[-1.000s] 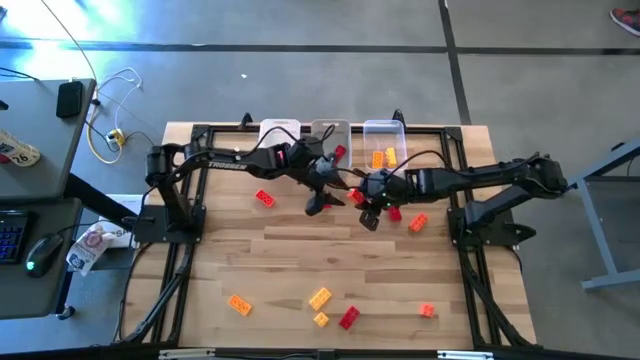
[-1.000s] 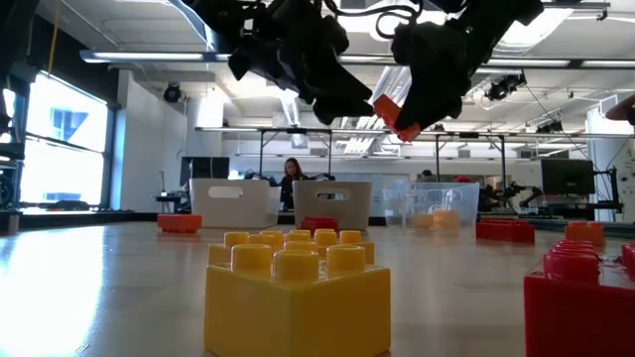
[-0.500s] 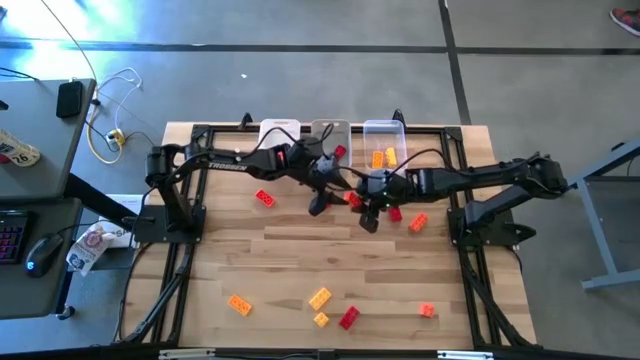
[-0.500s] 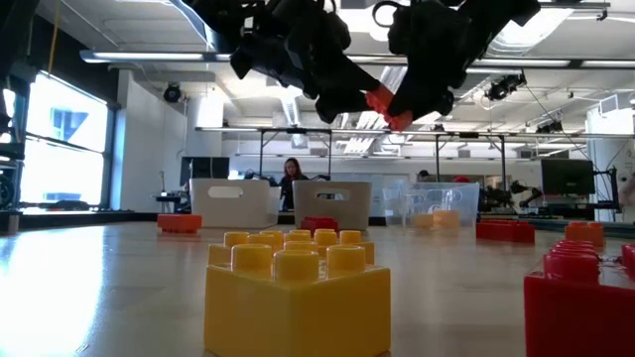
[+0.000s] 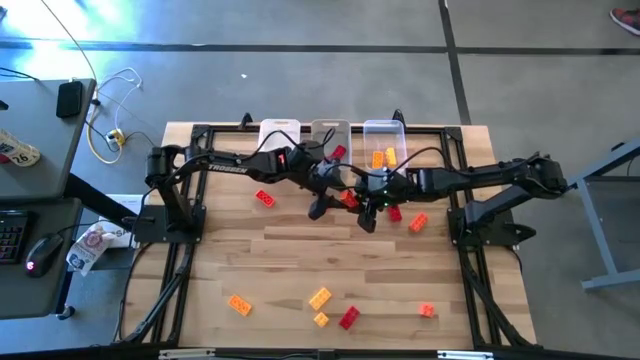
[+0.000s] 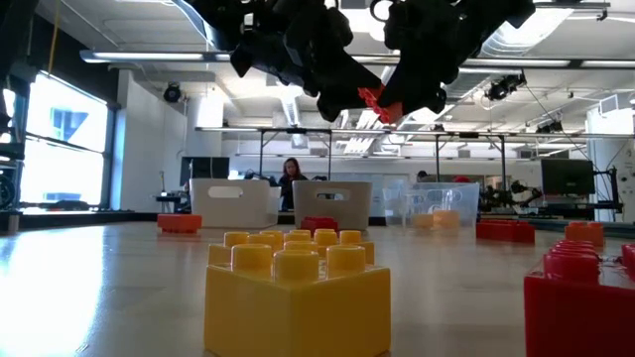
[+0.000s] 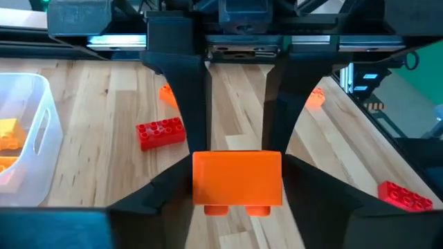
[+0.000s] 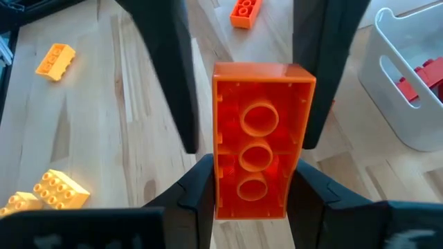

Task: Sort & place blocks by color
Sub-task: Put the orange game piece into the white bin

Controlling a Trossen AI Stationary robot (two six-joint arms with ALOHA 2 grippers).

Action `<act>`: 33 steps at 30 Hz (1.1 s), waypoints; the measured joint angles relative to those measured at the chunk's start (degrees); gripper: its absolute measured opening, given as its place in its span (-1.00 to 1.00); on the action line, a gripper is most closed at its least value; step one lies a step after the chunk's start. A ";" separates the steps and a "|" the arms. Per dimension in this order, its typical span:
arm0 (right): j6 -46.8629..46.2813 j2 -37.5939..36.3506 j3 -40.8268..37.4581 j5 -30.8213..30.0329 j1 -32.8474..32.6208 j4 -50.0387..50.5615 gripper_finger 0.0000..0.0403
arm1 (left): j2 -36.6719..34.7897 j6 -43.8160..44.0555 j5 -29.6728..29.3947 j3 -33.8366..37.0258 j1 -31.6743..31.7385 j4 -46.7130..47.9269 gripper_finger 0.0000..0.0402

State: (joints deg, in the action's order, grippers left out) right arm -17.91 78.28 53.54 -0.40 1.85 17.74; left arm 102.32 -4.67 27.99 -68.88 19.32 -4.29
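An orange-red studded block (image 5: 350,198) hangs in the air over the middle of the table, between my two grippers. My right gripper (image 5: 366,207) is shut on it and shows its hollow underside in the right wrist view (image 8: 261,159). My left gripper (image 5: 322,198) meets it from the table's left, its fingers at either side of the block's other end (image 7: 237,178). In the low view the block (image 6: 371,98) sits high between the two dark grippers. Three bins stand at the far edge; the clear one (image 5: 385,140) holds orange-yellow blocks. My left gripper has the block's end (image 7: 208,181) between its two fingertips, one on each long side, coming level from the table's left. The block is clear of the table, its studs facing down in this view. My right gripper pinches the block's two long sides (image 8: 225,190) between its two fingers, at the end nearest its wrist. The fingers come from the table's right and lie along the block. The block is lifted clear and points toward the left gripper.
Loose blocks lie around: red (image 5: 264,198) at the left, red (image 5: 394,213) and orange (image 5: 417,222) under the right arm, and several near the front edge (image 5: 319,297). The middle bin (image 5: 332,135) holds red blocks. The white left bin (image 5: 280,131) stands beside it.
My right gripper has carried the orange-red block up and toward the table's left, bringing its free end between the left gripper's fingers. The left gripper has stayed nearly in place.
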 joint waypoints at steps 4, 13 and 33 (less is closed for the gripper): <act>0.22 0.00 0.00 -0.02 0.00 0.00 -0.45 | 0.00 -0.02 -0.02 0.00 0.02 0.00 -0.32; 0.22 0.00 0.00 0.05 -0.02 0.18 -0.31 | 0.00 -0.94 0.09 0.00 0.06 0.07 -0.45; -4.44 0.00 -0.02 -4.60 0.04 3.09 0.19 | -0.92 -8.92 -20.28 0.00 3.05 14.43 -0.45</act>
State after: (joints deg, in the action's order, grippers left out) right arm -22.35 78.28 53.52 -5.00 1.89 20.82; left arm 101.40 -13.58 7.70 -68.88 22.37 10.13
